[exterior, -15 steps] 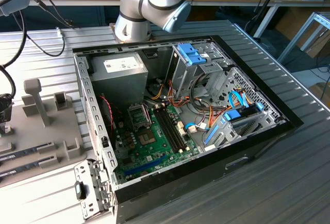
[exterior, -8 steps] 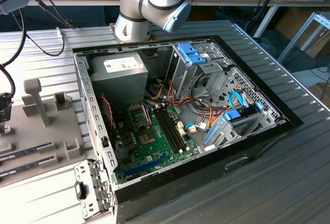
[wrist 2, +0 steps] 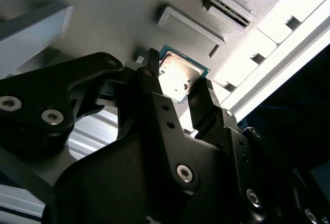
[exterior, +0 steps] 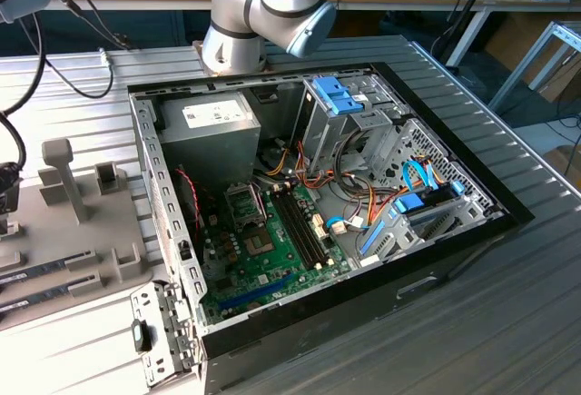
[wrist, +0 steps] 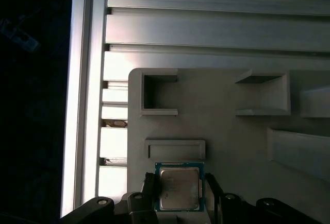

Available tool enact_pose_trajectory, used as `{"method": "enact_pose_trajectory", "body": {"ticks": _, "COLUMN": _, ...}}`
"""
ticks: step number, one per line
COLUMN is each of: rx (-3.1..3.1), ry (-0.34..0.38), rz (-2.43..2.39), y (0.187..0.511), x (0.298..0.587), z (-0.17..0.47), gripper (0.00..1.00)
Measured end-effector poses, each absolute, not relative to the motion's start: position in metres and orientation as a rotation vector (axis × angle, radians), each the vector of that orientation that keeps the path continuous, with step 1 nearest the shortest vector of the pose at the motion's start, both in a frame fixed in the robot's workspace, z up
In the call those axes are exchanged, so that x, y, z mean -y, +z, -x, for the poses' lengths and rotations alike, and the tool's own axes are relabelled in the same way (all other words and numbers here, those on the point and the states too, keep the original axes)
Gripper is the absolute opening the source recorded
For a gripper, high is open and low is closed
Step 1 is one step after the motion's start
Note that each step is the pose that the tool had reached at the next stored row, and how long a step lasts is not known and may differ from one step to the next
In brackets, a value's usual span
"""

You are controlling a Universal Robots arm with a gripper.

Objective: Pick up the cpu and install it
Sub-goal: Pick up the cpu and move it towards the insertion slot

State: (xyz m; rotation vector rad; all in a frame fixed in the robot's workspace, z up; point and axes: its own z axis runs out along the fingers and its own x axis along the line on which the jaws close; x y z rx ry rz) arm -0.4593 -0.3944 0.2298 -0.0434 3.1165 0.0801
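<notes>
You're on the pick: the gripper (wrist 2: 179, 73) looks to have its jaws closed on two opposite edges of the cpu (wrist: 179, 189), right at the grey tray (wrist: 221, 131). The socket (exterior: 245, 202) waits around eleven o'clock on the motherboard (exterior: 277, 259) in the exterior view. Lifting, I'd judge, calls for a straight, level rise.

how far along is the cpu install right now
Done: the approach. The claw is around the cpu at the grey tray. In hand: the pick-up itself; whether the chip is lifted off the tray cannot be told. Left: the install, since the cpu is at the tray, not on the motherboard inside the open case.
</notes>
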Motion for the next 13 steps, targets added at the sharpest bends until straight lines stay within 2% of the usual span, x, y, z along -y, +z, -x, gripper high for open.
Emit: {"method": "enact_pose_trajectory", "body": {"ticks": 13, "rx": -3.116, "ry": 0.098, "rz": 0.043, "y": 0.2391, "x": 0.3944, "z": 0.4593, "gripper": 0.47}}
